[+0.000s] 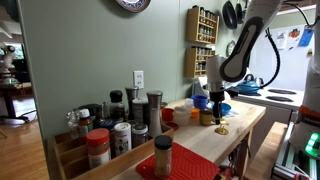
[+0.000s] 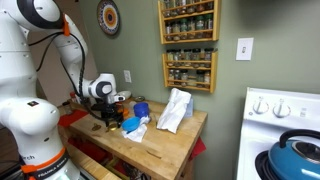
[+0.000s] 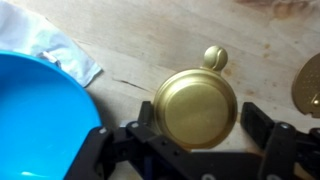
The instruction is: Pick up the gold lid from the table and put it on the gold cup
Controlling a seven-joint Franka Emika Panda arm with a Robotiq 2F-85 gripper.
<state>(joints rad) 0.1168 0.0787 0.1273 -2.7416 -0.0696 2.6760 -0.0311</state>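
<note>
Gold lid (image 3: 195, 98) seen flanked by gripper (image 3: 198, 115), jaws held apart; contact not discernible. Gold cup (image 3: 311, 85) cropped at frame edge; blue bowl (image 3: 40, 110) partly cut off.

In the wrist view the lid (image 3: 195, 108) lies on the tabletop (image 3: 180, 40) under the gripper (image 3: 198, 118), with one of the jaws on each side. The bowl (image 3: 40, 115) sits just left of the lid, and a cloth (image 3: 65, 50) lies behind the bowl. A metal piece (image 3: 310, 85) is cut off at the right edge.
</note>
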